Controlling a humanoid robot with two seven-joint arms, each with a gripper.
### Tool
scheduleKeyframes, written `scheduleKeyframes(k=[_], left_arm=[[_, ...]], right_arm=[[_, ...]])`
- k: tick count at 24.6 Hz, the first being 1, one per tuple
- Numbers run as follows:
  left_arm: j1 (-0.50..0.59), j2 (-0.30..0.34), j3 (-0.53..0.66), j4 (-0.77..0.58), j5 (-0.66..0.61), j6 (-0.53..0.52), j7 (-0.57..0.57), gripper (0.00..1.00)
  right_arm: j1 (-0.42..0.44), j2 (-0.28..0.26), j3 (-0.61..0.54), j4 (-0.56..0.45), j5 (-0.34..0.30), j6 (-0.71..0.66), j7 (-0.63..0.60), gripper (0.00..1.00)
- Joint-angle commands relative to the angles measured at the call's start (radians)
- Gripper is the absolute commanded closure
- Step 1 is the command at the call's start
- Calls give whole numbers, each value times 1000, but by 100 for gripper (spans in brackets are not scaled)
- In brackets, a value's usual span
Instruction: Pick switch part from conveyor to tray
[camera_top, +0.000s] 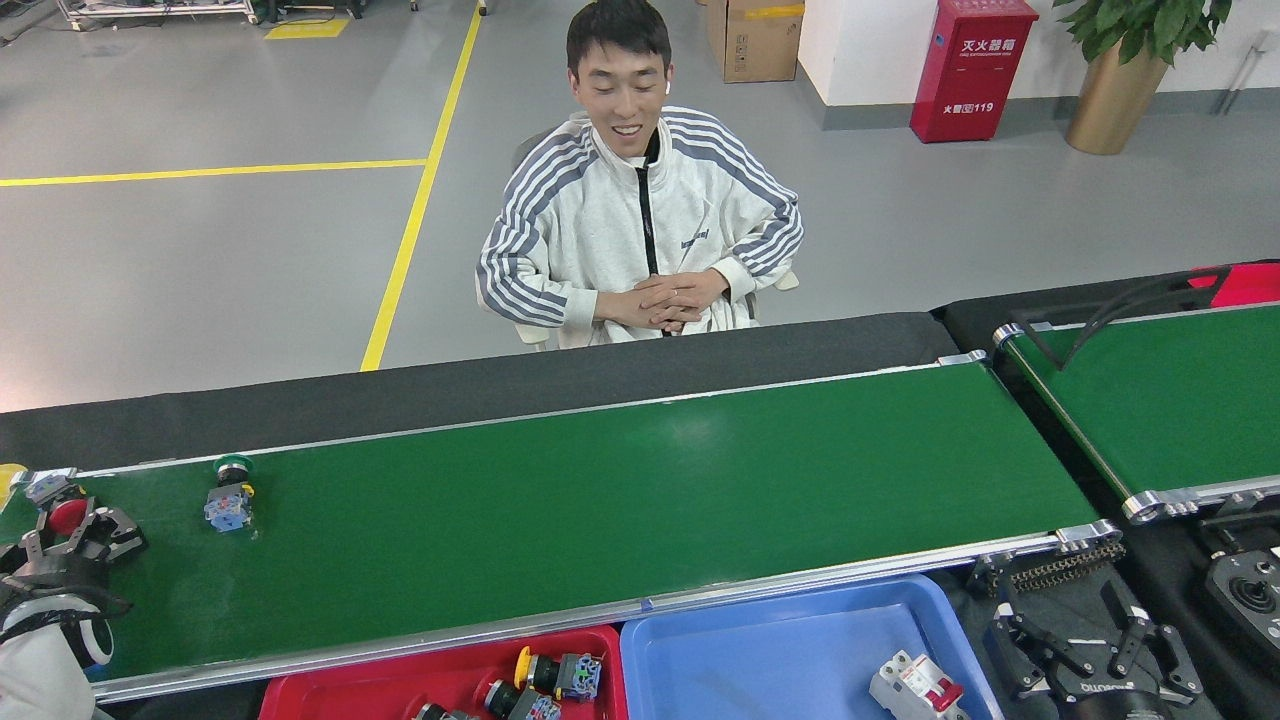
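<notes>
The conveyor (620, 490) runs across the view. Two switch parts lie on its left end: one with a green cap (228, 497), and one with a red cap (62, 512) at the very end. My left gripper (80, 530) stands mostly closed right at the red-capped switch part, with its fingers (125, 524) on either side of the part's near end. The red tray (380, 690) sits below the belt's near rail and holds several switch parts (560, 675). My right gripper (1080, 645) rests open at the lower right, off the belt.
A blue tray (790, 650) beside the red one holds a white circuit breaker (915, 690). A yellow tray corner (8, 476) shows at the far left. A second green belt (1170, 400) lies at the right. A person (640, 230) sits behind the conveyor with hands clasped.
</notes>
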Motion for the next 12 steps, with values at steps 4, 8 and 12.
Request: scheduleKeyframes(k=[4, 8, 12], left_arm=[[89, -15, -9, -222, 6, -198, 4, 75], [383, -37, -6, -745, 11, -376, -45, 75], [666, -69, -9, -1186, 50, -484, -122, 72]], right_arm=[[1, -11, -46, -10, -2, -1, -7, 0], [2, -11, -67, 3, -4, 1, -7, 0], [-18, -11, -66, 28, -4, 1, -7, 0]])
